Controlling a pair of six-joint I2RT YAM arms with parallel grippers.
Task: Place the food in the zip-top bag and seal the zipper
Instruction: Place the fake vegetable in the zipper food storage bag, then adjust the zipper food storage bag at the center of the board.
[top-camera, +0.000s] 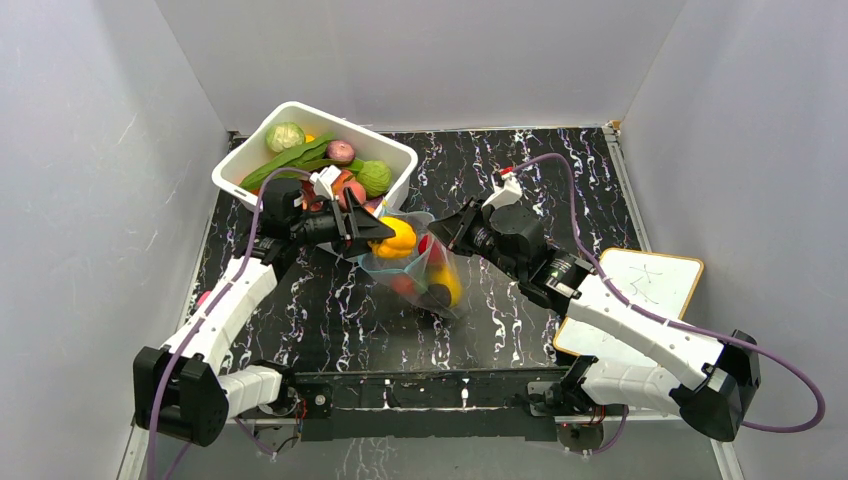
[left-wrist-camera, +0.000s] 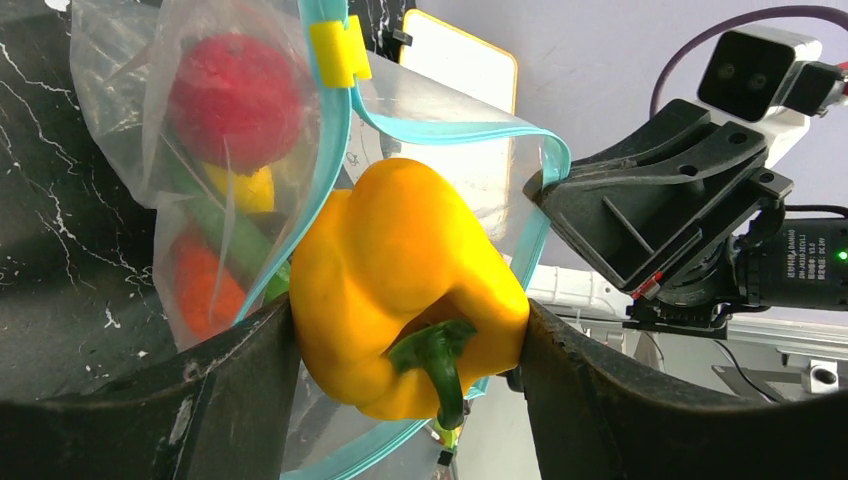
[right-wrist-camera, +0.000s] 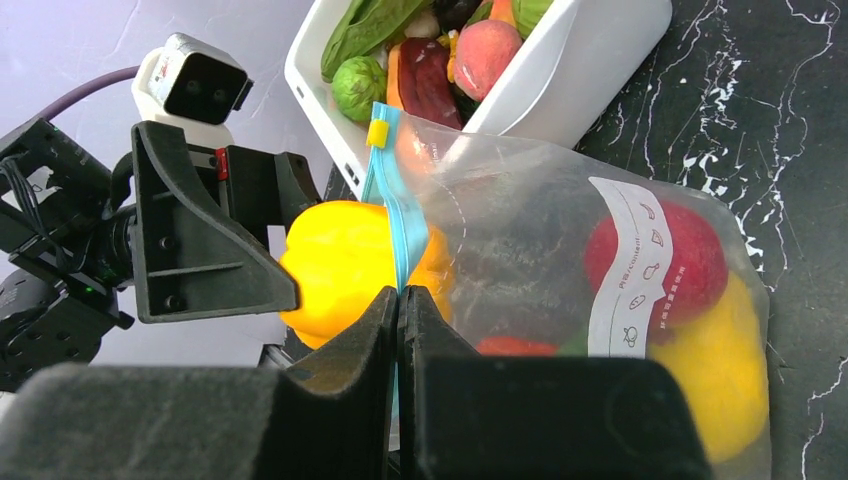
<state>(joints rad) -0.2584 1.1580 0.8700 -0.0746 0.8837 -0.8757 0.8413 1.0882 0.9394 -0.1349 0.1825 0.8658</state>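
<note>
**Zip-top bag (right-wrist-camera: 540, 230) part-filled, yellow pepper (left-wrist-camera: 400, 290) at its mouth**

On the black marbled table (top-camera: 560, 180), the white tub (top-camera: 398, 152) sat at 11 o'clock in the top view. Several pieces of food lay in it, among them a pale cabbage (top-camera: 286, 136). The bag stood near the table's middle, just beside the tub's 5 o'clock corner, with its mouth open. Through its clear wall showed a red round piece (left-wrist-camera: 235, 100), a yellow piece (right-wrist-camera: 715, 370) and an orange one.

The left gripper (top-camera: 385, 232) reached in from 9 o'clock, pinching the pepper between both fingers and holding it at the opening. How far inside the pepper sat could not be told. The right gripper (right-wrist-camera: 399, 300) came from 3 o'clock, its fingers pressed together on the zipper (right-wrist-camera: 405, 225), holding that lip up. The small yellow slider (left-wrist-camera: 338, 50) sat at one end of the strip.

Loading looked roughly midway. The pepper was not yet released, the tub's pieces were not yet moved, and the zipper was unsealed.
</note>
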